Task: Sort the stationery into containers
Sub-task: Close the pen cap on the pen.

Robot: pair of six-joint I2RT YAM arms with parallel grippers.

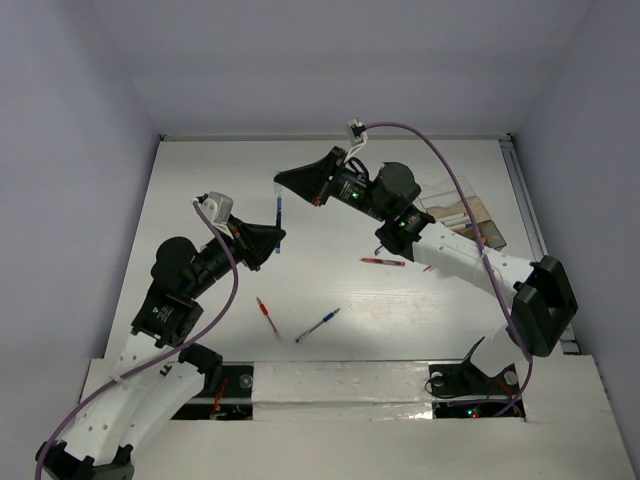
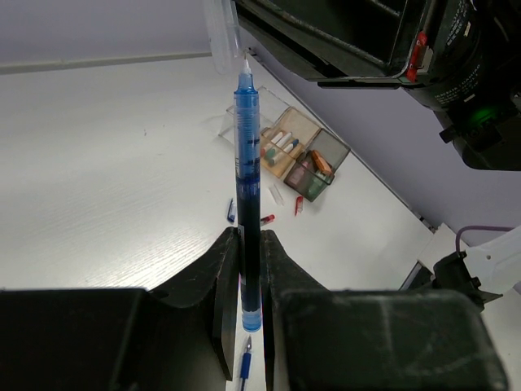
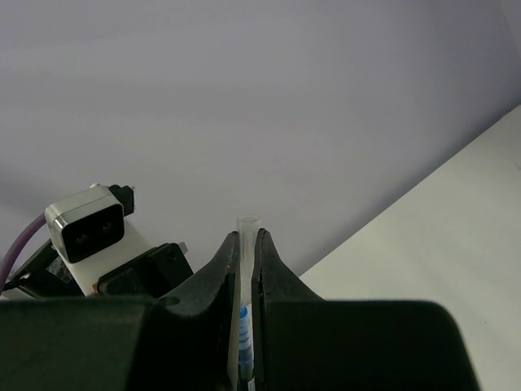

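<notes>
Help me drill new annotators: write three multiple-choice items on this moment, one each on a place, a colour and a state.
1. Where does the organiser box sit?
A. by the left arm's base
B. mid-table
C. at the far right

2. The pen in the left tool is:
A. blue
B. red
C. green

3. The right tool is:
A. wide open
B. shut on a clear cap
C. out of view

Key:
1 C, the top view shows it far right.
2 A, its barrel is blue in the left wrist view.
3 B, the right wrist view shows the fingers pinching the cap.
</notes>
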